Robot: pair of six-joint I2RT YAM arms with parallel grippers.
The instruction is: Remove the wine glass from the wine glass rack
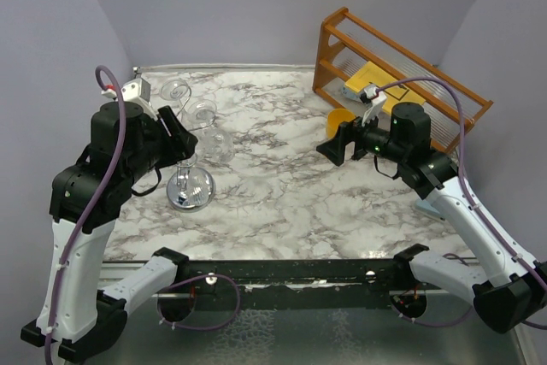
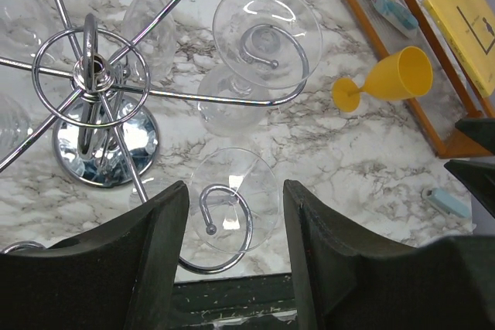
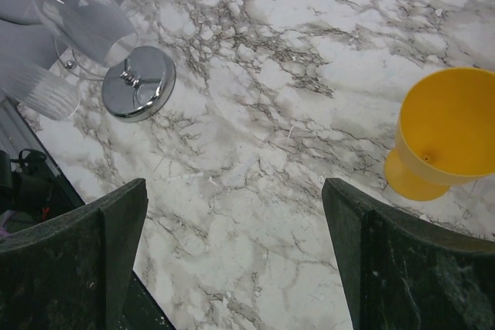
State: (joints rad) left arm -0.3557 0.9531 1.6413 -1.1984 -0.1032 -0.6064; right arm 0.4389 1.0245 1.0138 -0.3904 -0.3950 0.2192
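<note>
Marble-look table [image 1: 282, 194]. 1 wine glass rack [image 1: 190, 187] stood left of centre in the top view, carrying at least 4 inverted clear glasses [image 2: 267, 36]. Left gripper [image 2: 236, 187] was spread, bracketing the foot of the nearest wine glass [image 2: 232, 205] at lower centre of its wrist view; contact unclear. Right gripper [image 3: 234, 187] was spread and empty, near 1 yellow goblet [image 3: 445, 133]. The glass looked light, thin, slick and breakable: pinch the stem gently, then slide it off the curl.

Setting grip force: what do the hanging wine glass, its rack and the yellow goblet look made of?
Wine glass: probably clear glass, transparent with sharp glints, though clear plastic is possible. Wine glass rack: polished chromed metal wire, its base mirroring surroundings. Yellow goblet: likely plastic, opaque with a dull sheen.
</note>
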